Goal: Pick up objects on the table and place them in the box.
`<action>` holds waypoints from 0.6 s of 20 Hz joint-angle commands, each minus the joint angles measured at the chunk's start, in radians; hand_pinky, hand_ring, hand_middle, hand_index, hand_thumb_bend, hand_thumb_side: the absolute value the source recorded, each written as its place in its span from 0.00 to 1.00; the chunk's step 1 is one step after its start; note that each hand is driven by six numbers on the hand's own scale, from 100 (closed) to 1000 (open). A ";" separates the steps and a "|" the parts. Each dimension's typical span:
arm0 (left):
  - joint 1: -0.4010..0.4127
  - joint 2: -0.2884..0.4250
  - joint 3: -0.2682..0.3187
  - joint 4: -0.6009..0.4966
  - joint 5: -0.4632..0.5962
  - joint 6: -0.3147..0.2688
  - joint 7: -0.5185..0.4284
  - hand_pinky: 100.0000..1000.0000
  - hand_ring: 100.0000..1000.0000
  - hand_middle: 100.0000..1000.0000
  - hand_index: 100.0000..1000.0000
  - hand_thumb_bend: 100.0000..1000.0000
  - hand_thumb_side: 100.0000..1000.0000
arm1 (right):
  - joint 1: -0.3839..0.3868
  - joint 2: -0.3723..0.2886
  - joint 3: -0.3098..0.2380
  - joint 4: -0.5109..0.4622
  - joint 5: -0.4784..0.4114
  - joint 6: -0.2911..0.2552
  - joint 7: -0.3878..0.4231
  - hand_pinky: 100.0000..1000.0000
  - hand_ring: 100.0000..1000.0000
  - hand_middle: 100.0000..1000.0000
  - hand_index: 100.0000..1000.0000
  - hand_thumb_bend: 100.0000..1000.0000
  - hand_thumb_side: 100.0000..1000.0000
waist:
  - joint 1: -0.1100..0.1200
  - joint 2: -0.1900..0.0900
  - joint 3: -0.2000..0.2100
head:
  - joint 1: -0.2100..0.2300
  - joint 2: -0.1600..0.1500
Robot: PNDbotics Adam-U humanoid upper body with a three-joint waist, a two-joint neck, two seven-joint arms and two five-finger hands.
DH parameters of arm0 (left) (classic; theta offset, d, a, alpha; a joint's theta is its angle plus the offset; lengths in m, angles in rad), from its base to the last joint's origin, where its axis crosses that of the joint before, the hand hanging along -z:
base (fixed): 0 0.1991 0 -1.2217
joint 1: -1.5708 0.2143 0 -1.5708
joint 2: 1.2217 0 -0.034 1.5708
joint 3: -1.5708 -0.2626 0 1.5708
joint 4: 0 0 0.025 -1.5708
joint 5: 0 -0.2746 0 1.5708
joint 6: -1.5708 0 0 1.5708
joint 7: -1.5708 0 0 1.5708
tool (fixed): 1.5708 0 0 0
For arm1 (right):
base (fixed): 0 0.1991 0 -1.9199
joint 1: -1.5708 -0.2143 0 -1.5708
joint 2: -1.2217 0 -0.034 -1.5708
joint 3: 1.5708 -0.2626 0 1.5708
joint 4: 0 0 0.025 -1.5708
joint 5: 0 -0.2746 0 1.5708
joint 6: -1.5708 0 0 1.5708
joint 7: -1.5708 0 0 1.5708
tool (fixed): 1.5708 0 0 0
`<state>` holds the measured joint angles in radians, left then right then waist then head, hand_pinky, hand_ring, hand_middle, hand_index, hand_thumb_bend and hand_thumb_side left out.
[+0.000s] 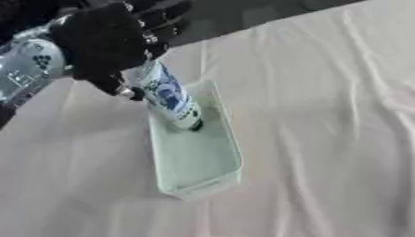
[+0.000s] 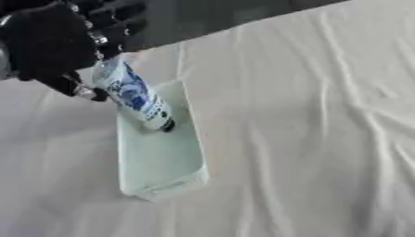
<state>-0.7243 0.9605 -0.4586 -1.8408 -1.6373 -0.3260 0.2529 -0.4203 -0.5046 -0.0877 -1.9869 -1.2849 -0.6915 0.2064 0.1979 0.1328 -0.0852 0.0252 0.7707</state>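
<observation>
White plastic with blue printing makes up the tube [image 1: 170,97], which is tilted, its dark capped end pointing down into the far end of the box [image 1: 217,178]. Whether the cap touches the box floor cannot be told. The upper end of the tube is seen against the left hand [image 1: 105,44], whose black fingers are spread open, letting it go; the lettering on the tube is too blurred to be read.

The box is a pale green, shallow, oblong tray lying lengthwise away from the robot, slightly askew, with nothing else seen inside it. Its near rim and right wall are shown plainly, while its far left corner is covered by the tube and the hand.

The silver and black forearm is cut off at the upper left edge of both views. The right hand is seen in neither view.

A wrinkled, cream-coloured tablecloth [image 1: 324,139] is spread beneath the box, and a dark strip is seen beyond its far edge.
</observation>
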 commanded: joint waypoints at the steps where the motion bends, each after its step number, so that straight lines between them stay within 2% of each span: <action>1: 0.001 0.098 0.065 -0.096 0.116 0.044 -0.036 0.99 1.00 0.84 0.59 0.74 0.72 | 0.003 -0.031 -0.005 -0.013 0.007 -0.004 0.009 0.09 0.24 0.33 0.46 0.00 1.00 | -0.010 -0.018 0.010 | -0.003 -0.001; 3: 0.005 0.145 0.103 -0.143 0.206 0.085 -0.060 0.98 0.99 0.84 0.59 0.74 0.71 | 0.014 -0.034 -0.007 -0.013 0.014 -0.010 0.013 0.09 0.24 0.33 0.46 0.00 1.00 | -0.011 -0.020 0.019 | 0.001 -0.001; 6: -0.006 0.200 0.163 -0.157 0.330 0.144 -0.046 0.96 0.97 0.83 0.59 0.73 0.70 | 0.032 -0.040 -0.009 -0.013 0.024 -0.019 0.019 0.09 0.24 0.33 0.46 0.00 1.00 | -0.011 -0.024 0.036 | 0.005 -0.001; 12: 0.027 0.274 0.257 -0.159 0.572 0.210 0.012 0.89 0.92 0.81 0.59 0.67 0.69 | 0.056 -0.050 -0.005 -0.013 0.036 -0.033 0.036 0.09 0.24 0.33 0.46 0.00 1.00 | -0.012 -0.029 0.060 | 0.014 -0.001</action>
<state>-0.6903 1.1868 -0.2390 -1.9936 -1.1172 -0.1301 0.2519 -0.3586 -0.5312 -0.0878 -1.9869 -1.2563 -0.7216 0.2374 0.1974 0.1208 -0.0260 0.0271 0.7707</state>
